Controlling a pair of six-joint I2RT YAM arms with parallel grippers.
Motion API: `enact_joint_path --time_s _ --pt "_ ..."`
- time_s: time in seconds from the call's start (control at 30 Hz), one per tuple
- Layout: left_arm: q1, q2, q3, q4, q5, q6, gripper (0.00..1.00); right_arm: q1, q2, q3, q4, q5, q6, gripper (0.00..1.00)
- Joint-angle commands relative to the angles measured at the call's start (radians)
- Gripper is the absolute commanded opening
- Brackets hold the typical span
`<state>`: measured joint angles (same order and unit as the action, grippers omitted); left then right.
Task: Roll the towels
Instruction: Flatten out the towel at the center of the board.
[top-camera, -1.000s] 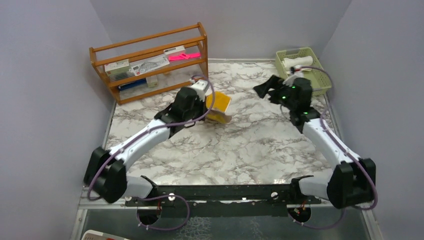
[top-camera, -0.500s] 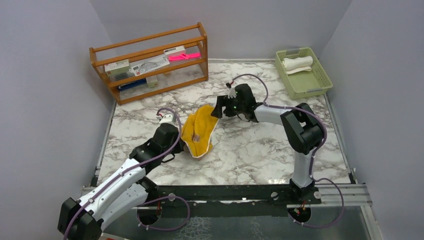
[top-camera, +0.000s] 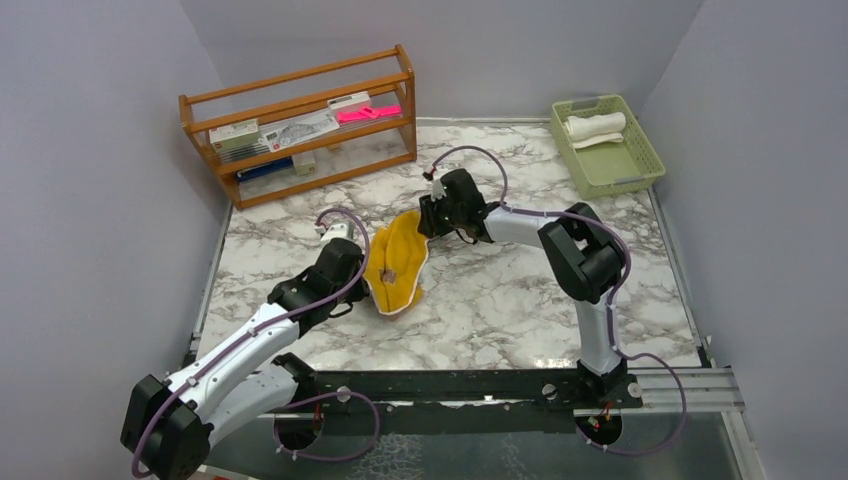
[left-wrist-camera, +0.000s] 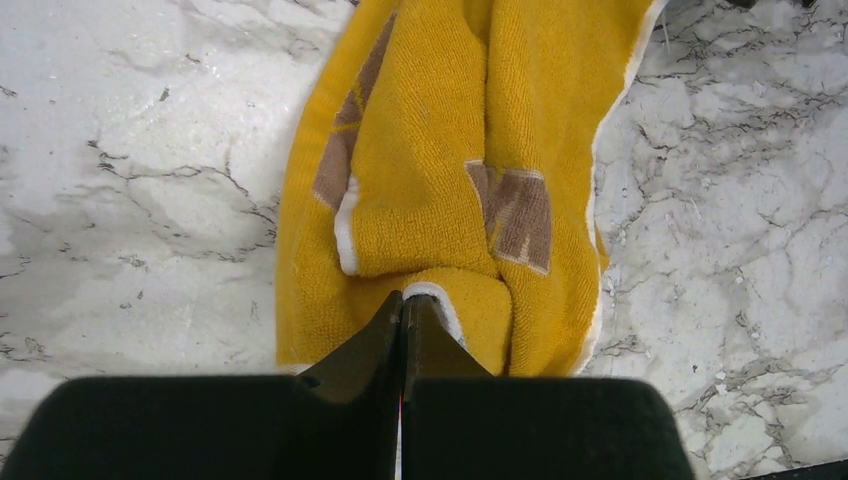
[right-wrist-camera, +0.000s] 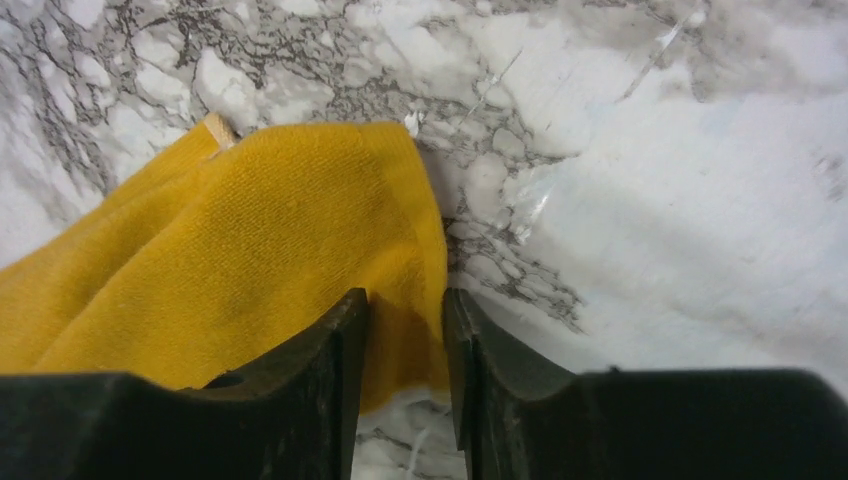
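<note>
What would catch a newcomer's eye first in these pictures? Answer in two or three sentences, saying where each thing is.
A mustard-yellow towel lies rumpled in the middle of the marble table, between the two arms. The jaws of the left arm are shut on a fold at its left edge, and those of the right arm stand either side of its far corner. At the back right, a rolled cream-white towel sits in a pale green basket.

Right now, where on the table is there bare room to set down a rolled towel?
Bare marble lies near-right, between the yellow towel and the right arm, and at the far edge between the wooden shelf and the green basket. The centre is crowded: left claw and right claw both at the towel.
</note>
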<state>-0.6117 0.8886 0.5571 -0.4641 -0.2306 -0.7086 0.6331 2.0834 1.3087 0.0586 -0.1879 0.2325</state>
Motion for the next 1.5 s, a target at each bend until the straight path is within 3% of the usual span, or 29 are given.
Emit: enact_joint_path --time_s 0.0,0.03,0.07,0.2,0.33,0.53,0.67,0.83,1.03,1.17,1.33,1.47 --pt "0.012 -0.023 0.036 -0.019 -0.063 -0.003 0.00 0.010 0.010 -0.008 -0.107 0.059 0.026 0.15" --pt "0.018 -0.031 0.049 -0.028 -0.077 0.004 0.00 0.009 -0.015 -0.026 -0.109 0.072 0.048 0.04" --pt "0.032 -0.034 0.065 -0.039 -0.090 0.020 0.00 0.007 -0.048 -0.052 -0.107 0.091 0.065 0.01" --pt "0.179 0.004 0.174 -0.055 -0.052 0.142 0.00 -0.056 -0.266 -0.139 -0.095 0.126 0.115 0.01" --pt "0.400 0.096 0.308 -0.030 0.046 0.261 0.00 -0.222 -0.521 -0.169 -0.079 0.094 0.181 0.01" --pt "0.578 0.192 0.551 -0.048 0.080 0.335 0.00 -0.372 -0.839 -0.226 -0.088 0.255 0.186 0.01" --pt "0.586 0.188 0.641 -0.053 0.092 0.340 0.00 -0.380 -0.912 -0.236 -0.106 0.243 0.168 0.01" --pt "0.585 0.101 0.656 -0.062 0.206 0.374 0.00 -0.380 -1.005 -0.291 -0.121 0.186 0.189 0.01" --pt "0.585 -0.216 0.438 -0.064 0.472 0.325 0.00 -0.380 -1.233 -0.388 -0.277 0.006 0.271 0.01" --pt "0.583 -0.388 0.351 -0.176 0.547 0.250 0.00 -0.379 -1.397 -0.463 -0.437 -0.087 0.400 0.01" --pt "0.535 -0.408 0.405 -0.381 0.420 0.234 0.00 -0.379 -1.576 -0.481 -0.620 0.001 0.440 0.01" --pt "0.535 -0.260 0.363 -0.387 0.324 0.246 0.00 -0.378 -1.505 -0.524 -0.593 0.034 0.466 0.01"
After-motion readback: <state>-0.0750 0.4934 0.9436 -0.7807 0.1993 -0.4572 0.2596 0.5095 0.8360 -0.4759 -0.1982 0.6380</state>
